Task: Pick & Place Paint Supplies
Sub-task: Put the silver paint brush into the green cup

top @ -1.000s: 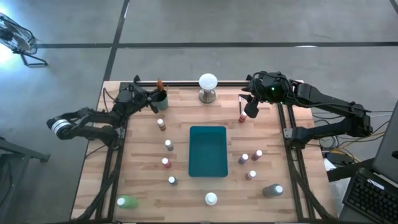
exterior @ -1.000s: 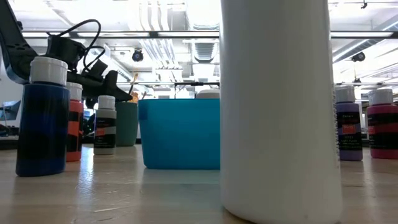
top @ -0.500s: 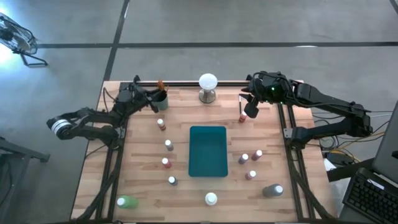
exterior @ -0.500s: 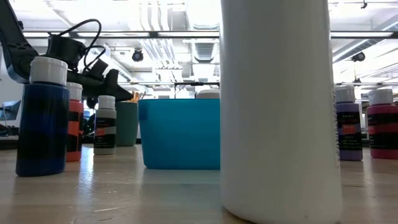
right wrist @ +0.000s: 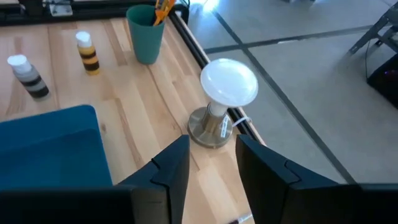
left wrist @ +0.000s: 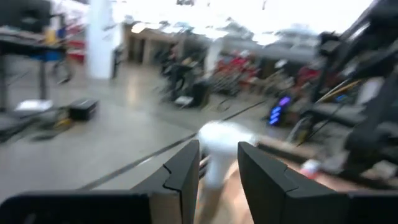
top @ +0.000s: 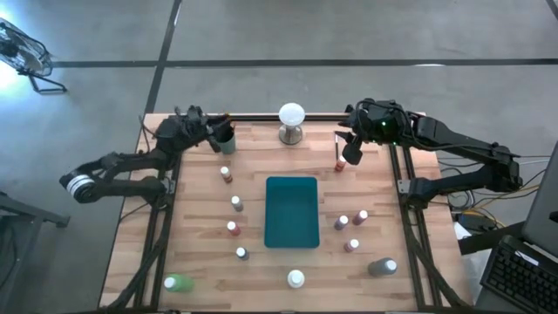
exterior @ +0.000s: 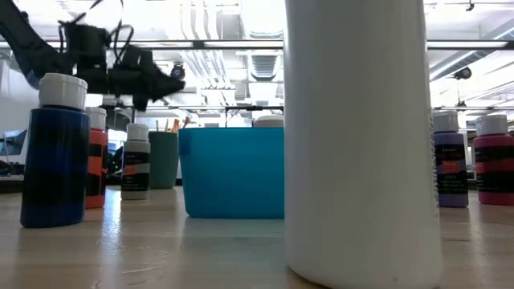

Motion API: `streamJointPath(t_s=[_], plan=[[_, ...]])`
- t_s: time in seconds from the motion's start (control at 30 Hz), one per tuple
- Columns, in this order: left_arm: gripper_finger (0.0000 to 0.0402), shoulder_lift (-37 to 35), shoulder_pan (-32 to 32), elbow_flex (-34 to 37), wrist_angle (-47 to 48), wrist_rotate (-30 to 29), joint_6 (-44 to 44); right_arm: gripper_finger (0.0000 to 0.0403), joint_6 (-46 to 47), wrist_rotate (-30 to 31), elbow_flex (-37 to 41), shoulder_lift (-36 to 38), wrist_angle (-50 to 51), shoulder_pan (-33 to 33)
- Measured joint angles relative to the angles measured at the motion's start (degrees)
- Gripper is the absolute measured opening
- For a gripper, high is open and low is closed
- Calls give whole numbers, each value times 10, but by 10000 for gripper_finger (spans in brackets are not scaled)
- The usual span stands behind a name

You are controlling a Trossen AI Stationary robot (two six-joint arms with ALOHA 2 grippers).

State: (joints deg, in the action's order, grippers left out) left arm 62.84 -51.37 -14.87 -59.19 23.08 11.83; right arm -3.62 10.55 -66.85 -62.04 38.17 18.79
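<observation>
In the high view the left gripper point(top: 212, 133) hovers beside the teal cup point(top: 225, 138) of brushes point(top: 224, 119) at upper left, bottles point(top: 237, 203) scattered around the central teal tray point(top: 291, 211); a careless swing could tip the cup. In the low view the cup point(exterior: 163, 159) stands behind bottles at left. Wrist views show both grippers' fingers parted, grasping nothing; the right gripper point(right wrist: 212, 163), near the white ball lamp point(right wrist: 227, 84), could bump it.

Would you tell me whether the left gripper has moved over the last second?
Yes. The left gripper has risen and shifted toward the far table edge, now above the teal cup.
</observation>
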Motion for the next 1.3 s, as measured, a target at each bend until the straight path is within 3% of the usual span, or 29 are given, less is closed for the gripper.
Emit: streamJointPath(t_s=[0.23,0.37,0.43,0.67,0.8,1.03,1.3], plan=[[115,-38,14,-51,1,72,104,136,10,4,0,0,-39,0],[115,-50,37,-78,1,104,131,131,82,90,-1,-10,-34,23],[115,-51,52,-89,1,106,134,133,128,94,-2,-25,-9,63],[115,-48,97,-116,10,106,136,157,219,-103,-3,-121,5,245],[115,-49,114,-120,13,106,136,170,231,-174,-3,-190,4,302],[115,-49,116,-121,14,104,133,188,245,-181,-6,-290,-3,309],[115,-49,116,-121,24,104,133,201,273,-155,-60,-364,27,308]])
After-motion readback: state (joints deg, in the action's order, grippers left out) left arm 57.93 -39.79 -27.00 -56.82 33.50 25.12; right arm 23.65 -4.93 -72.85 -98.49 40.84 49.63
